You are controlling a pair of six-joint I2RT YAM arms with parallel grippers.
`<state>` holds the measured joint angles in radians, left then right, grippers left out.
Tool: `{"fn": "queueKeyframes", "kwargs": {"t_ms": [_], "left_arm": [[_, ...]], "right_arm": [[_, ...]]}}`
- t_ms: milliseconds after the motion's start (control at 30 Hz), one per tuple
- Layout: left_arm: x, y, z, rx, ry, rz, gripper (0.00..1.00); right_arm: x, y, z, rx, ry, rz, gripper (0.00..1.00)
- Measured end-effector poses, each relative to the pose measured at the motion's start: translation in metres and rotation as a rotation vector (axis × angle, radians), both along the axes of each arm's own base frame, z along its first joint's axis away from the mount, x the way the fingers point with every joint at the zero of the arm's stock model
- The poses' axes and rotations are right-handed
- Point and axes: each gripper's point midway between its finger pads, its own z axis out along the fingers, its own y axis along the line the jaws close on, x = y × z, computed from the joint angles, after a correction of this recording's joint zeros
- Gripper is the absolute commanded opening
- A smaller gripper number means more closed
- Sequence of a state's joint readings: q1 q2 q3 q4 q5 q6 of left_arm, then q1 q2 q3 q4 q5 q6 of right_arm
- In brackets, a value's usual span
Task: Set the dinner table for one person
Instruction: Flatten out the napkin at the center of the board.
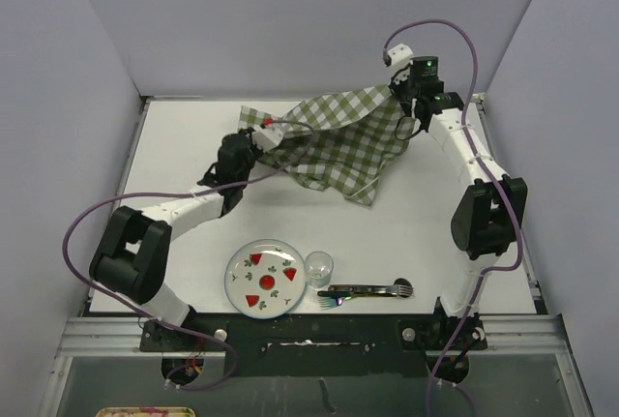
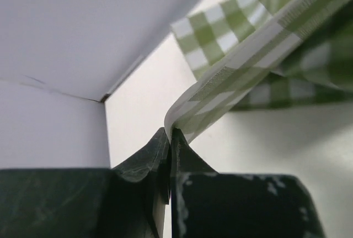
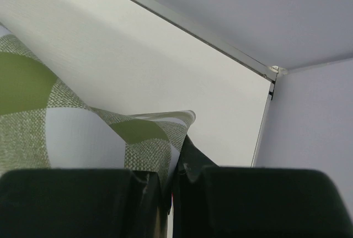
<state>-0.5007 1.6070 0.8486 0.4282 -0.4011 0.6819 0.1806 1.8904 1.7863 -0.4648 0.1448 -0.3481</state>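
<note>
The desk (image 1: 184, 146), a broad white top with metal rails, fills the overhead view, and the green-and-white checked cloth (image 1: 334, 141) hangs over its 12 o'clock half, only partly touching the surface. The left pincer (image 1: 265, 133) is pressed together on the cloth's hem at the 9 o'clock side; its wrist view shows the folded edge pinched right at the meeting of the two dark tips (image 2: 170, 134). The right pincer (image 1: 398, 94) is likewise clamped on a corner at about 2 o'clock, raised higher, with the fabric caught between its tips (image 3: 175, 158). Holding two well-separated points off the surface pulls the cloth into a stretched, sloping sheet, which looks like preparation for spreading it flat as a place mat; the loose 5 o'clock corner droops to the desk. The patterned plate (image 1: 230, 277), the clear glass (image 1: 319, 266) just beside it at 3 o'clock, and the fork (image 1: 337, 299) and spoon (image 1: 399, 287) sit together near 6 o'clock, well apart from the cloth, probably parked there so the fabric can go down first.
</note>
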Motion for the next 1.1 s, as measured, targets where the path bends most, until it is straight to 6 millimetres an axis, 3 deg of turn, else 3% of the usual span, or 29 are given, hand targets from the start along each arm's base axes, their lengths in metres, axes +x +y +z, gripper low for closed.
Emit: {"fn": "queueKeyframes", "kwargs": {"t_ms": [133,300,433,667,867,1100], "left_arm": [[0.033,0.025,0.054,-0.078,-0.092,0.05,0.0],[0.053,0.023,0.095,-0.14,-0.151,0.013,0.0],[0.067,0.017,0.109,-0.163,-0.172,-0.013,0.0],[0.103,0.019,0.121,-0.137,-0.166,-0.013,0.0],[0.14,0.033,0.164,-0.107,-0.241,-0.004,0.0],[0.164,0.04,0.214,-0.054,-0.352,-0.016,0.0]], "right_arm": [[0.003,-0.015,0.005,-0.003,-0.009,-0.021,0.0],[0.011,-0.03,0.025,0.015,-0.053,-0.041,0.0],[0.019,-0.035,0.037,0.024,-0.085,-0.047,0.0],[0.046,-0.031,0.037,0.037,-0.106,-0.029,0.0],[0.058,-0.028,0.036,0.01,-0.124,0.0,0.0],[0.076,-0.028,0.069,-0.088,-0.259,0.049,0.0]]}}
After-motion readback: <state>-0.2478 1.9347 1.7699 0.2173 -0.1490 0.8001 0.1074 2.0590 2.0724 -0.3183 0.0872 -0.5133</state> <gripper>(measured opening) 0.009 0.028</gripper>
